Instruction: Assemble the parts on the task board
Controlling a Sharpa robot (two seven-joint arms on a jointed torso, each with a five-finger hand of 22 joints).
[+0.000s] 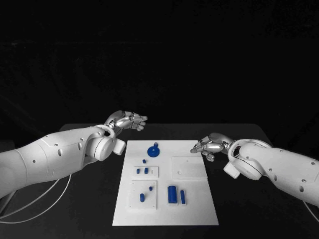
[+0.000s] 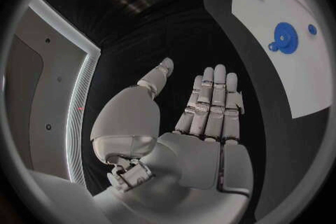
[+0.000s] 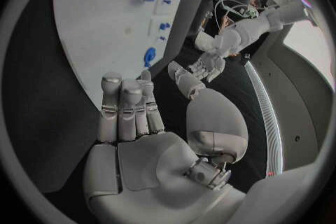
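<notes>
The task board (image 1: pixel 167 206), a white rectangular plate, is being carried by the black surface (image 1: pixel 239 209) and is lying lengthwise in the middle of it, between the two arms. Several shallow square recesses are being shown on the board. A round blue part with a small tab (image 1: pixel 154 151) is lying near the far end of the board, with a small blue piece (image 1: pixel 144 161) just beside it on the near side. Two short blue pegs (image 1: pixel 141 171) are being held upright in the left-middle recess. A slim blue piece (image 1: pixel 151 188) and a longer blue pin (image 1: pixel 141 198) are standing upright in the near left recess. A thick blue cylinder (image 1: pixel 172 194) and a thin blue bar (image 1: pixel 182 196) are lying side by side in the near middle recess. The larger square recess (image 1: pixel 188 167) on the right is being seen without blue pieces. The left hand (image 1: pixel 127 121) is being held above the surface beyond the far left corner of the board, holding nothing; in the left wrist view its fingers (image 2: pixel 210 106) are being kept extended and close together, thumb apart. The right hand (image 1: pixel 210 146) is being held at the right edge of the board, near the far end, holding nothing, its fingers (image 3: pixel 126 109) extended side by side.
</notes>
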